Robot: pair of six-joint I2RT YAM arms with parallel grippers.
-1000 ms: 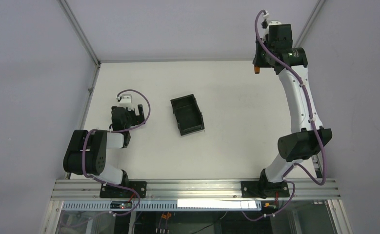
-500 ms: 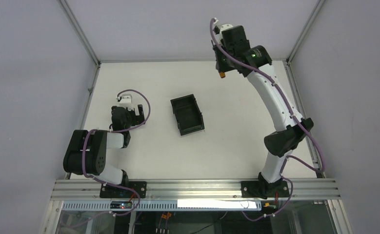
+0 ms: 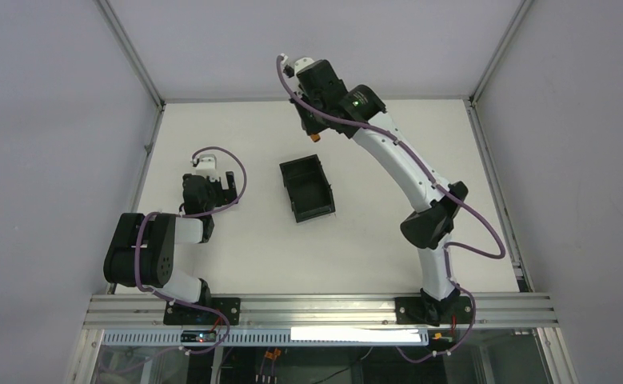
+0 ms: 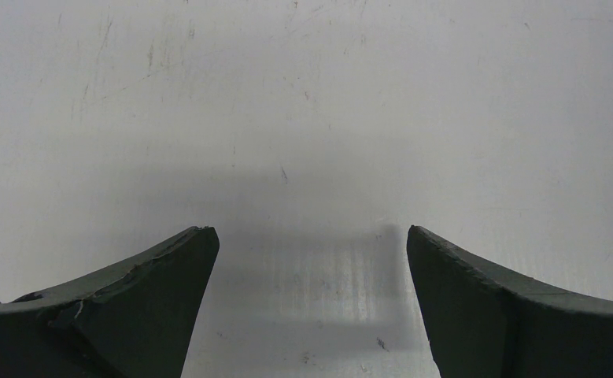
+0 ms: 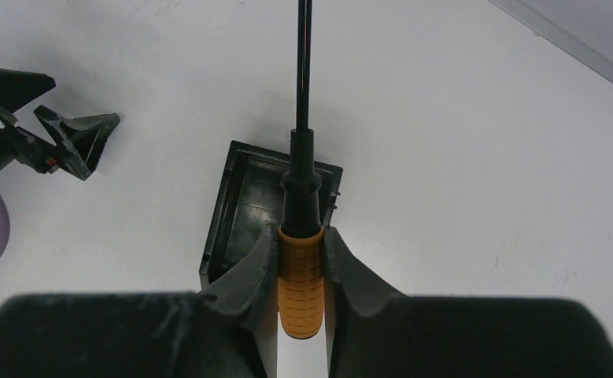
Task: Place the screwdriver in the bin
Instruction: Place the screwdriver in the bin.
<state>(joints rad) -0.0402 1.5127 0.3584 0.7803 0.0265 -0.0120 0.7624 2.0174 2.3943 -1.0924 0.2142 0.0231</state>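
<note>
screwdriver count: one, the screwdriver (image 5: 300, 283), with a ribbed orange handle and a thin black shaft.
screwdriver location: clamped in the right gripper (image 5: 299, 236) and off the table, so not in the bin. The shaft points straight out ahead of the fingers.
screwdriver, top view: only a bit of orange (image 3: 314, 138) shows under the gripper head, just past the bin's far wall.
bin count: one, the bin (image 3: 301, 162), a black rectangular tray with low walls and nothing inside.
bin location: flat on the white table (image 3: 388, 240) near mid-table, between the two arms and turned a little off square.
bin, right wrist view: the bin (image 5: 244, 197) sits below the held handle, and the shaft reaches beyond its far rim.
right gripper: closed on the orange handle with both fingers (image 5: 256, 268) pressed against its sides. This arm stretches toward the far side of the table, with the head (image 3: 314, 128) above the surface.
left gripper: jaws spread wide with nothing between them (image 4: 311, 232) and bare table close underneath.
left gripper location: left of the bin and well apart from it (image 3: 212, 178). It also shows at the left edge of the right wrist view (image 5: 75, 134).
arm count: two, each with one gripper.
contact: the screwdriver touches only the right fingers. Its height over the bin can't be told.
</note>
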